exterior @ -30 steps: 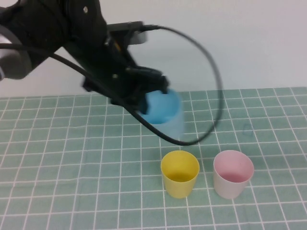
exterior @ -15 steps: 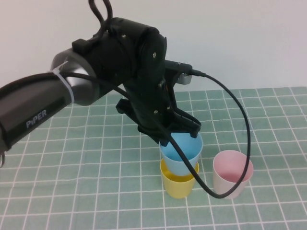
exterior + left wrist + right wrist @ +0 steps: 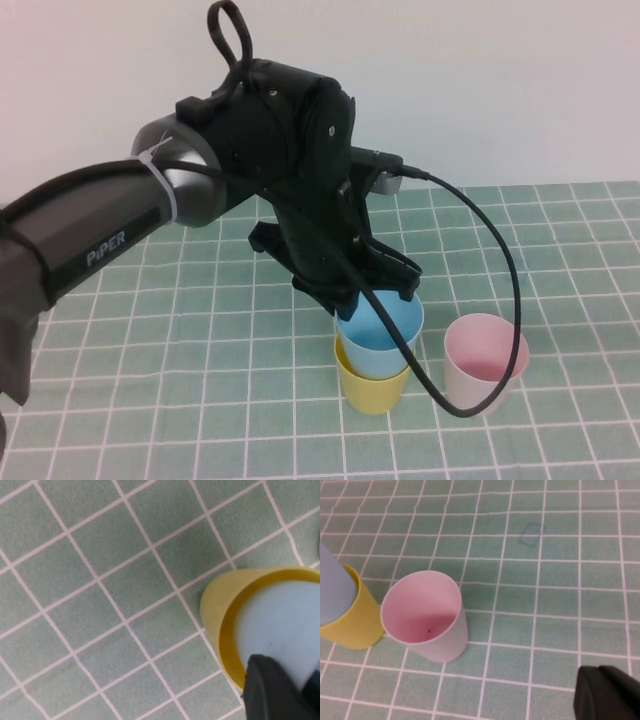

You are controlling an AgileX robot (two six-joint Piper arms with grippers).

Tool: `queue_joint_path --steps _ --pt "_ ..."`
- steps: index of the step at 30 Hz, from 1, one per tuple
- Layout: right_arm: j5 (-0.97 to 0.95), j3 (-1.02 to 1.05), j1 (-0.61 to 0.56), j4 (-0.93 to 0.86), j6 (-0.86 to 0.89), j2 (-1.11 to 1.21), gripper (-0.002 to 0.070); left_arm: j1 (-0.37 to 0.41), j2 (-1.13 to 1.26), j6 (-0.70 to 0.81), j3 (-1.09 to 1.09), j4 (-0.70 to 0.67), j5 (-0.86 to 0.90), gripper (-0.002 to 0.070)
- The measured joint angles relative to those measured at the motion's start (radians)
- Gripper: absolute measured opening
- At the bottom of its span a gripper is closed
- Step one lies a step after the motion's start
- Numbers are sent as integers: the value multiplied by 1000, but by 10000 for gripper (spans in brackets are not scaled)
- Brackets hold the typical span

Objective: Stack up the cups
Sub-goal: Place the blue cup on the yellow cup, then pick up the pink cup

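My left gripper is starting to open at the rim of a light blue cup. The blue cup sits partly inside a yellow cup on the green grid mat. In the left wrist view the blue cup fills the yellow cup's rim, with one dark finger against its side. A pink cup stands upright and empty just right of the yellow one. The right wrist view shows the pink cup, the yellow cup and the blue cup. My right gripper hangs near the pink cup, apart from it.
The left arm's black cable loops down in front of the pink cup. The green grid mat covers the table up to a white wall at the back.
My left arm carried the blue cup from the back of the mat forward and down over the yellow cup. It now sits lower in the yellow cup than half a second ago.
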Motion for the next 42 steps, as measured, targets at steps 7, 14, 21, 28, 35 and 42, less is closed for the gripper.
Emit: queue_joint_path --steps 7,14,21,28,35,42 --pt "0 0 0 2 -9 0 -1 0 0 -2 -4 32 0 137" --pt "31 0 0 2 -50 0 -1 0 -67 -30 -4 106 -15 120" --pt "199 -26 0 176 -258 11 -1 -3 -285 -209 19 186 -70 -1" --pt "370 -112 10 264 -358 131 22 -42 -628 -235 232 263 -203 -1" --pt "341 -251 180 229 -353 249 40 -63 -988 -332 595 261 -504 -1" --pt "332 -449 334 -86 -162 449 142 -59 -1170 -328 819 339 -561 -1"
